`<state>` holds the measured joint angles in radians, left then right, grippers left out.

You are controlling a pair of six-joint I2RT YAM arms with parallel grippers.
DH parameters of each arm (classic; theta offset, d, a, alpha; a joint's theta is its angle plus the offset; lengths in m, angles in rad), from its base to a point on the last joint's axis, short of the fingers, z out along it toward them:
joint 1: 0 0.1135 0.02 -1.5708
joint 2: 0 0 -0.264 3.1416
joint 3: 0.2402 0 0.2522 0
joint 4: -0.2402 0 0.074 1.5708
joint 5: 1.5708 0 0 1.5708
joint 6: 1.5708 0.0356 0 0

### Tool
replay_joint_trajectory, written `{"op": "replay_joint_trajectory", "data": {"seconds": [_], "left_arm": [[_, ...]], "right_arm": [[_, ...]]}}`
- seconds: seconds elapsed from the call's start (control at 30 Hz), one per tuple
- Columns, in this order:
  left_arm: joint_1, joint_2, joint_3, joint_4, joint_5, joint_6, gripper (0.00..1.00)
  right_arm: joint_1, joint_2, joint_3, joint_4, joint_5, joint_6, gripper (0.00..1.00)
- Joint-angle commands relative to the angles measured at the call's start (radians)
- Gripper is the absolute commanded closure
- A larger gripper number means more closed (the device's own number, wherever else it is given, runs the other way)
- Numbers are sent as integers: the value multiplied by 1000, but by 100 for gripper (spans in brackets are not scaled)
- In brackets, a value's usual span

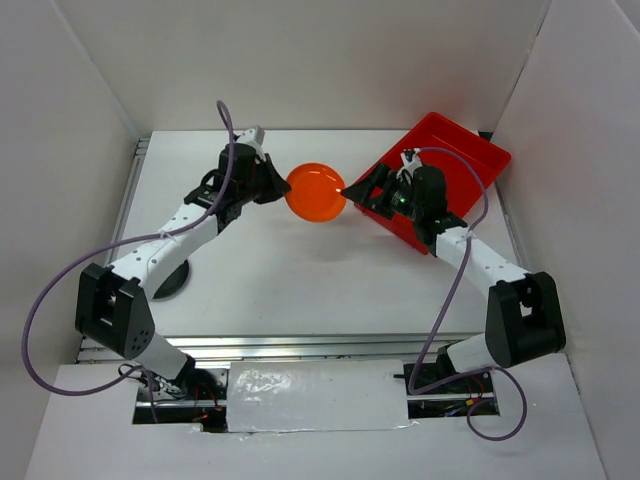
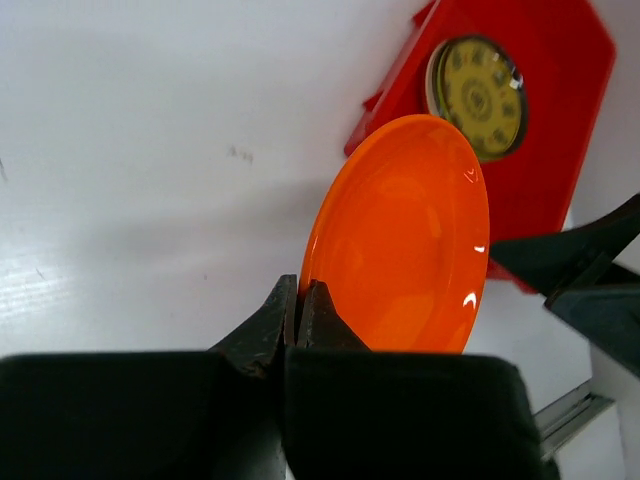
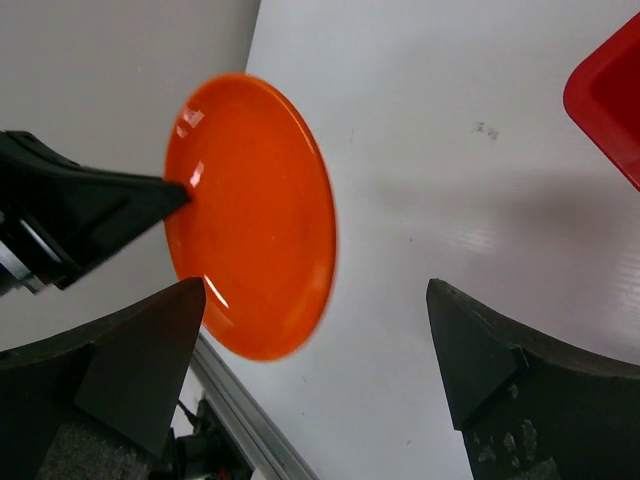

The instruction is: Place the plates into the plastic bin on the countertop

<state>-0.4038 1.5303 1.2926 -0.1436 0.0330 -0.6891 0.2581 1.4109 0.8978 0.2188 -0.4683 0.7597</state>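
Observation:
My left gripper (image 1: 283, 188) is shut on the rim of an orange plate (image 1: 316, 192) and holds it above the white countertop (image 1: 300, 270), between the two arms. In the left wrist view the plate (image 2: 405, 240) stands on edge just past my closed fingertips (image 2: 298, 300). My right gripper (image 1: 352, 192) is open, right beside the plate's far edge; its wrist view shows the plate (image 3: 250, 210) ahead of the spread fingers. The red plastic bin (image 1: 470, 160) lies at the back right, with a beige patterned plate (image 2: 478, 97) inside it. A black plate is partly hidden by my left arm.
White walls close in the countertop on three sides. A metal rail (image 1: 300, 345) runs along the front edge. A black round plate (image 1: 172, 280) sits by the left arm. Purple cables loop off both arms.

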Motion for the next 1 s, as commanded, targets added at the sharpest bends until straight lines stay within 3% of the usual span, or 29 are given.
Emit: {"op": "replay_joint_trajectory", "data": {"seconds": [0.0,0.37,0.43,0.47,0.53,0.6,0.63,0.67,0.73,0.77,0.97], "left_arm": [[-49,-30,-6,-70,-41,43,100],[-67,-71,-22,-24,84,11,100],[-64,-70,-22,-21,85,8,100],[-64,-74,-26,-16,90,0,100],[-64,-76,-33,-4,91,-3,100],[-63,-73,-32,-4,90,-7,98],[-61,-65,-30,-7,88,-13,90],[-55,-62,-26,-11,82,-20,61],[-40,-58,-45,2,88,-52,39],[-17,-59,-53,-2,79,-73,1],[39,-143,-139,-135,-117,-177,1]], "right_arm": [[12,-3,-11,122,-16,-2,1],[47,22,-48,134,-4,4,15],[56,19,-54,136,-4,3,21],[56,14,-57,145,-6,4,27],[56,13,-72,160,-12,10,58],[56,5,-83,183,-7,24,100],[56,2,-85,188,-4,30,100],[56,2,-82,185,0,32,100],[50,0,-74,177,10,35,100],[47,-4,-71,166,25,41,100],[-78,-18,10,-96,521,193,100]]}}
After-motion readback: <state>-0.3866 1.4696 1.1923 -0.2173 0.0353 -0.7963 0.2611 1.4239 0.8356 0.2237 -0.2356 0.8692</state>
